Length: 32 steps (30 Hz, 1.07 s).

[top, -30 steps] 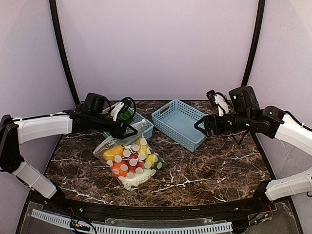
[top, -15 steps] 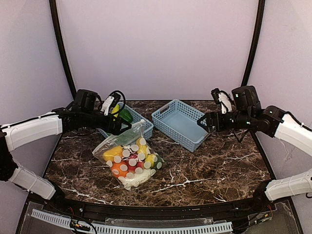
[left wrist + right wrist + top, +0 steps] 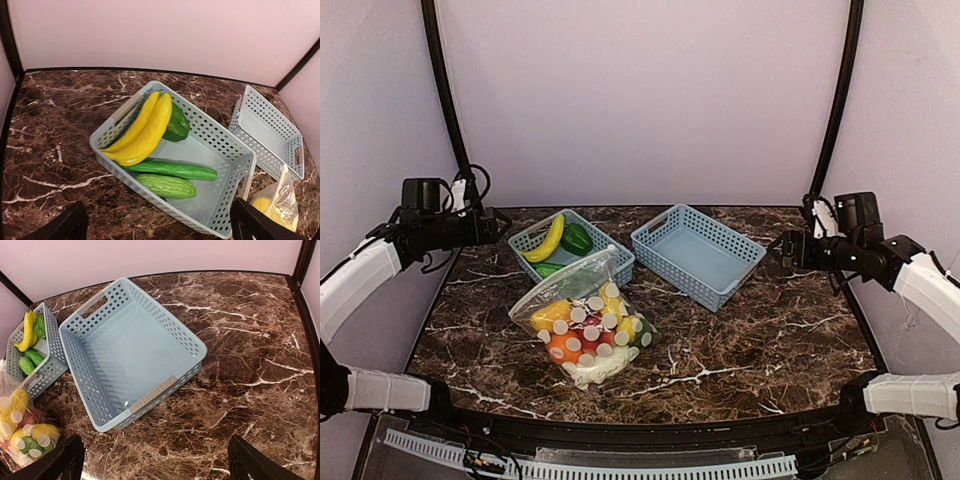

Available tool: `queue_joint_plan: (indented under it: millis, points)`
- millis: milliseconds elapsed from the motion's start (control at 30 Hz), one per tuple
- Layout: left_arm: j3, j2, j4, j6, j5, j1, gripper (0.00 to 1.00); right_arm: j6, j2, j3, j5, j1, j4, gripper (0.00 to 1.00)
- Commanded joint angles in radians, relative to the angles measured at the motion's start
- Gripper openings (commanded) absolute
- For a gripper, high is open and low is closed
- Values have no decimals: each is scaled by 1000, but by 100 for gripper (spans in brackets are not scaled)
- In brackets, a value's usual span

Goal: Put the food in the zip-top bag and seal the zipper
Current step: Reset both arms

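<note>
While the left claw (image 3: 492,226) and right claw (image 3: 788,250) hang spread and empty at the desk's (image 3: 750,340) sides, the zip-top bag (image 3: 605,262), holding the food (image 3: 563,346), lies front-centre, so only checking the zipper (image 3: 566,279) seems left.

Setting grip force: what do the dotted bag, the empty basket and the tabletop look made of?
Zip-top bag: thin clear plastic film, glossy and crinkled, food showing through.
Empty basket: light-blue moulded plastic, matte, perforated walls, probably rigid.
Table: dark brown with white veins, marble look; stone or laminate, cannot tell.
</note>
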Motion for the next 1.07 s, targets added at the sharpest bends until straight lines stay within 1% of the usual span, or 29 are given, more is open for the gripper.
queue_joint_plan:
  millis: [0, 67, 200, 333, 433, 733, 1033]
  points:
    - [-57, -122, -53, -10, -5, 102, 100, -23, -82, -32, -11, -92, 33, 99]
    - [-83, -182, -50, 19, -58, 106, 100, -43, -117, -52, -1, -115, 48, 99]
    - [-152, -310, -14, 64, -145, 107, 100, -104, -212, -110, 28, -120, 115, 99]
    - [-210, -400, 0, 87, -178, 107, 100, -138, -303, -170, 34, -122, 198, 99]
    - [-239, -442, 7, 88, -195, 107, 100, -142, -338, -199, 27, -122, 224, 99]
    - [-255, -470, 9, 105, -186, 107, 100, -132, -381, -243, 30, -122, 244, 99]
    - [-241, -437, -18, 115, -183, 107, 100, -137, -379, -240, 29, -122, 243, 99]
